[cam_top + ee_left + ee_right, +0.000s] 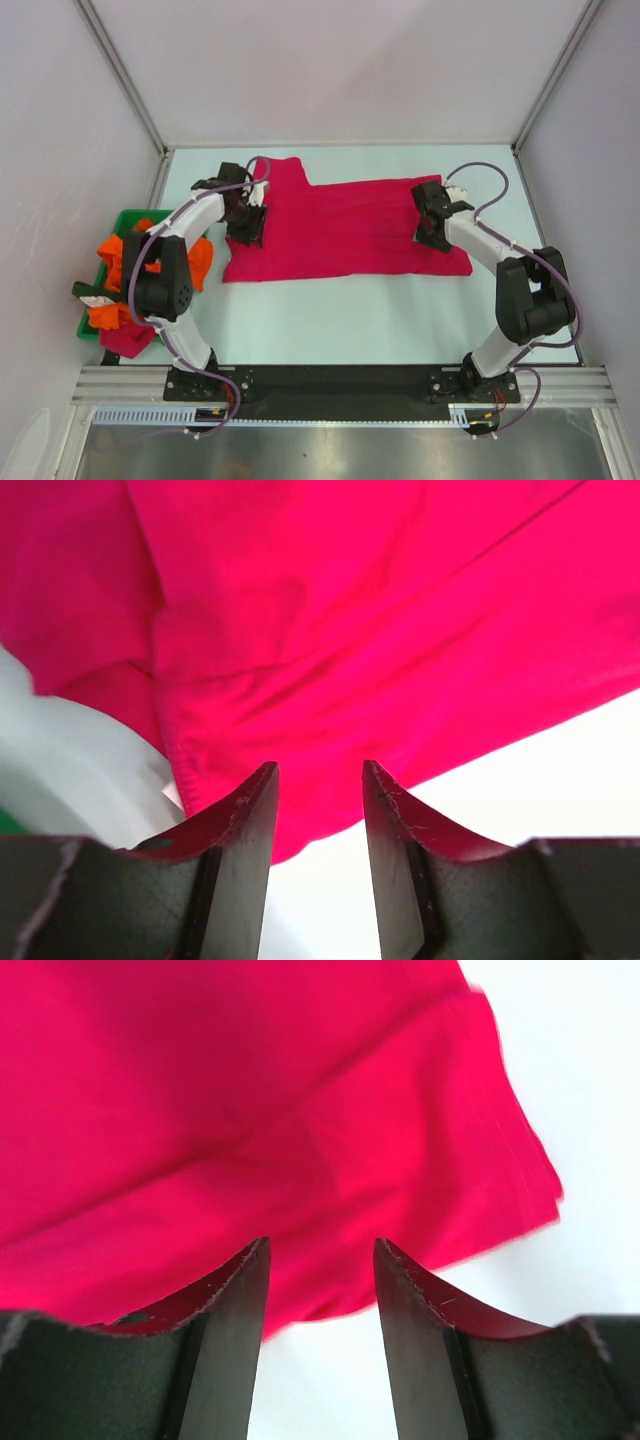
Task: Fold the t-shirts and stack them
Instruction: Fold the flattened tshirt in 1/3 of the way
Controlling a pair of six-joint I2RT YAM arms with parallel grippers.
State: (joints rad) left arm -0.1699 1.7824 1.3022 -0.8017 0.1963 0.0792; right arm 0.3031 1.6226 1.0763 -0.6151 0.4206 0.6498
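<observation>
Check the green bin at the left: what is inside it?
Crumpled orange cloth and a red piece near the front fill the bin. The left arm crosses over it, hiding the middle and the bin's floor.

Crimson t-shirt, orange shirts (one magenta), green bin, pale mint table

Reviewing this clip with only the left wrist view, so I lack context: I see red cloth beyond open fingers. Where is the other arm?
Observer: The right gripper hovers at the opposite, right end of the same red t-shirt, jaws apart.
Operator: Is the shirt laid out?
Observer: Yes, spread along the table, with the left gripper at its left end.
Operator: Any more shirts waiting?
Observer: Orange and red clothes are heaped in a green bin at the table's left edge.
</observation>
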